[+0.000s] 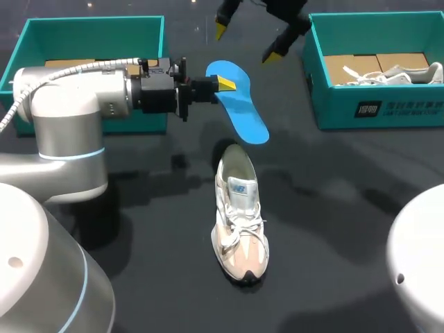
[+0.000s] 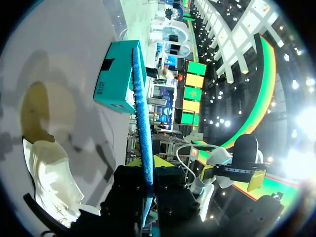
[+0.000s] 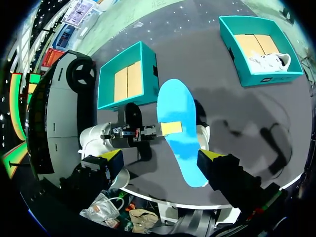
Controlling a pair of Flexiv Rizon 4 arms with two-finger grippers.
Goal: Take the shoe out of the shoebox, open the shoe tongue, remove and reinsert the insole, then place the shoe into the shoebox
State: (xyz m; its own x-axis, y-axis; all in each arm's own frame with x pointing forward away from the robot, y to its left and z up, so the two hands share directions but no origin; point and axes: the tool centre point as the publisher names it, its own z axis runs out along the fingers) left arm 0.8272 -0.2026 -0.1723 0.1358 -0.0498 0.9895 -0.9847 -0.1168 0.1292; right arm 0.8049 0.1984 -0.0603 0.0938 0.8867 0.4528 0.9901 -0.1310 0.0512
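**Insole pinched in the air, shoe on the table between two shoeboxes**

At the far left of the table [image 1: 347,208] sits the left shoebox [image 1: 90,28], teal and open. Only brown cardboard [image 1: 69,64] shows inside it, and the left arm hides part of it. Coming in from that side, the left fingers [image 1: 225,84] pinch the blue insole [image 1: 243,107] from one side and hold it off the table. In the left wrist view the insole [image 2: 140,123] runs edge-on straight out from between them. Under the insole's free end, the white and pink shoe [image 1: 239,215] stands upright on the table, heel opening toward the insole and toe toward the near edge. The right fingers [image 1: 274,54] hang spread apart above the insole, touching nothing. At the right, the right shoebox [image 1: 378,104], also teal and open, holds cardboard and a second shoe [image 1: 399,73], white, lying inside.
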